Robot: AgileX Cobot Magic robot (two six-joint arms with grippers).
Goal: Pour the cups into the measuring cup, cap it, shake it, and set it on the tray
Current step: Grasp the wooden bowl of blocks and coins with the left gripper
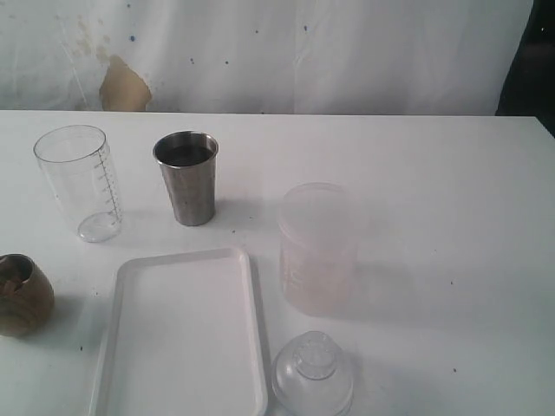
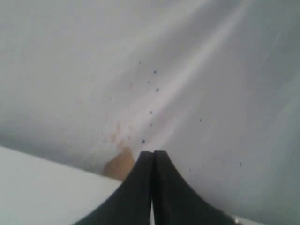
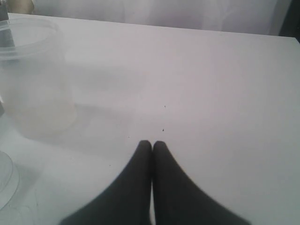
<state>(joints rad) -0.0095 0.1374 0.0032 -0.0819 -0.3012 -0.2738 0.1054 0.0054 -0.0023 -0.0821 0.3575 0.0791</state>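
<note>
With left tool and right tool closed empty, we judge the measuring cup light, slick, best gripped mid-wall

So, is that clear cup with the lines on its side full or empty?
Looks empty: the measuring cup stands upright, uncapped, and the table shows straight through it.

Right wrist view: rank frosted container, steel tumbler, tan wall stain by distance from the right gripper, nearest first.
From the right gripper, fingers shut:
1. Frosted container, on the table close by.
2. Steel tumbler, behind the container, only an edge showing.
3. Tan wall stain, on the backdrop past the table.
</note>
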